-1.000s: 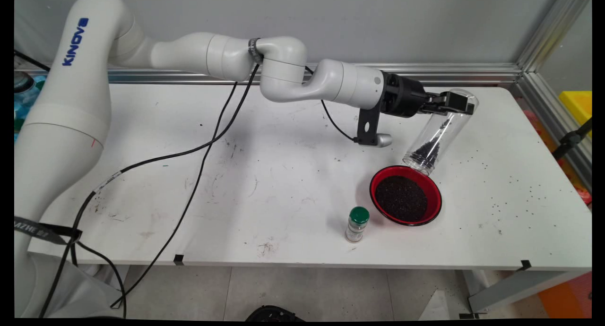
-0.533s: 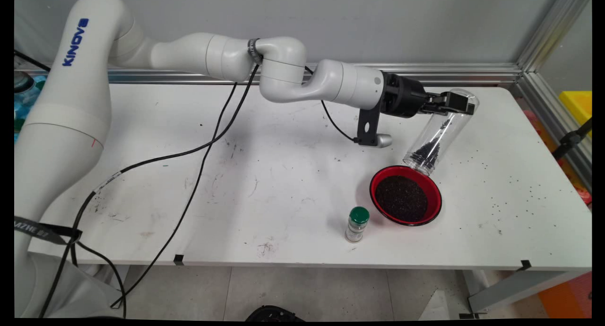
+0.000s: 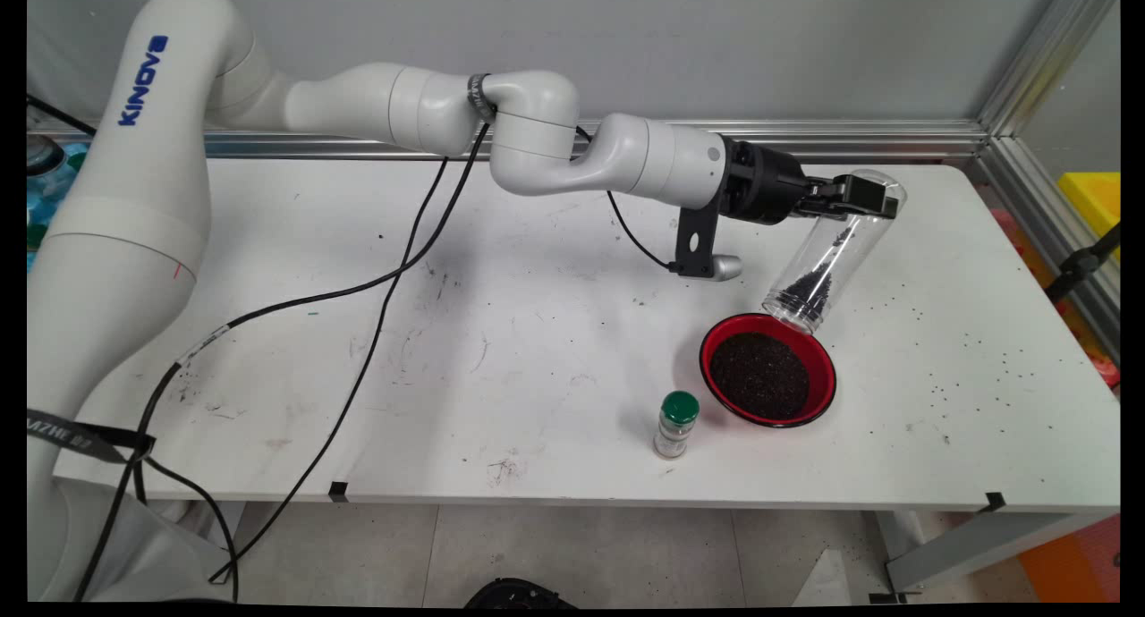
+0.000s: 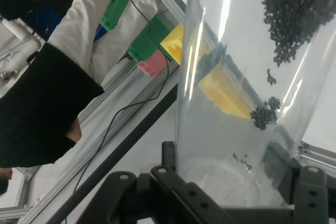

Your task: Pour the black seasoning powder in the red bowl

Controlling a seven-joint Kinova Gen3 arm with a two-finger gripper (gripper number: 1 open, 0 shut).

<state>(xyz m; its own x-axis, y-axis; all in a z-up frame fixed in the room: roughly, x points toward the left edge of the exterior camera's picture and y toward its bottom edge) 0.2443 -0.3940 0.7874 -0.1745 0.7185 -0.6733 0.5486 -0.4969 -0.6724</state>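
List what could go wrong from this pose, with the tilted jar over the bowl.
1. The clear jar's mouth hangs at the red bowl's far rim, so black granules may fall outside; stray grains already dot the table.
2. The bowl looks partly full, so too much more could overflow.
3. The gripper holds the jar near its base only; it might slip.
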